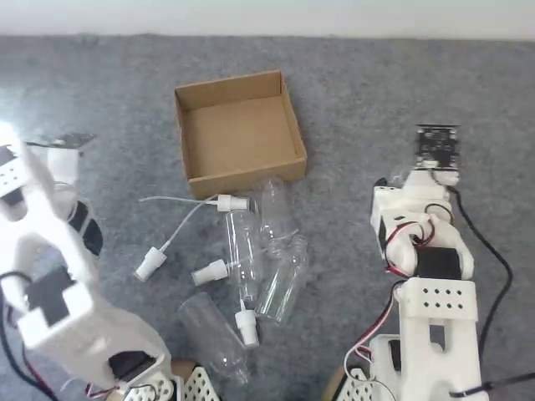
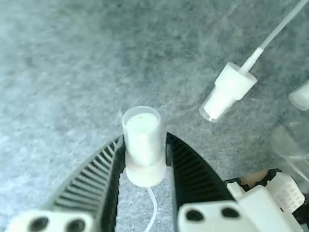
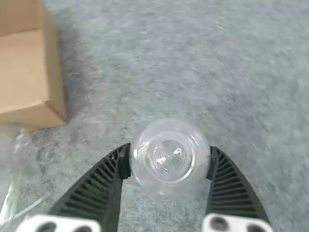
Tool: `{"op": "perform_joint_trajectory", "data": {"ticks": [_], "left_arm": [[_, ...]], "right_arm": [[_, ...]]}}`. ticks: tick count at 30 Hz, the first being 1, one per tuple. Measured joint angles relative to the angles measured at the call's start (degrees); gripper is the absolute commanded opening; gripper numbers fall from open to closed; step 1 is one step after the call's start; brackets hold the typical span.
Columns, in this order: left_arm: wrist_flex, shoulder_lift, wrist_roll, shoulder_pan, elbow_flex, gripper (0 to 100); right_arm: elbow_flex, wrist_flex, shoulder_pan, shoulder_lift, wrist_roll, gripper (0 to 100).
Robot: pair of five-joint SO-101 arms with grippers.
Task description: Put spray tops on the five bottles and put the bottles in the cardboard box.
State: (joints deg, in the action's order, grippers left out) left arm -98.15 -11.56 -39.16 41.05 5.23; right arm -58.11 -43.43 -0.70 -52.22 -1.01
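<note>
Grey surface [image 1: 376,100] lies below as the left tool [image 2: 145,141] pinches a light, stiff spray top [image 2: 141,130] and the right tool [image 3: 169,152] clasps a probably slippery, thin-walled bottle [image 3: 169,154] by its body.

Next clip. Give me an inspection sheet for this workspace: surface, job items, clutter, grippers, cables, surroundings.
Surface: grey speckled mat.
Job's things: open cardboard box, nothing inside; clear bottles and loose spray tops lying mixed in front of it.
Clutter: nothing seen.
Grippers: left gripper shut on held spray top; right gripper shut on held bottle.
Cables: red, white and black wires on the right arm; black cable beside it.
Surroundings: pale strip beyond the mat.
</note>
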Motion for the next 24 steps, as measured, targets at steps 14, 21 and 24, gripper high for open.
{"op": "perform_joint_trajectory", "data": {"ticks": [14, 21, 24], "left_arm": [[-0.26, 13.36, 0.0, 0.26, 2.73, 2], [-0.26, 18.29, 0.44, 0.26, 2.73, 2], [-0.26, 19.78, 1.85, 0.18, 2.73, 2]], "right_arm": [[0.0, 0.09, -3.25, 9.23, -4.13, 15.1], [0.0, 3.52, -6.68, 9.32, -8.09, 15.1], [-1.93, 6.68, -6.86, 9.41, -9.05, 15.1]]}}
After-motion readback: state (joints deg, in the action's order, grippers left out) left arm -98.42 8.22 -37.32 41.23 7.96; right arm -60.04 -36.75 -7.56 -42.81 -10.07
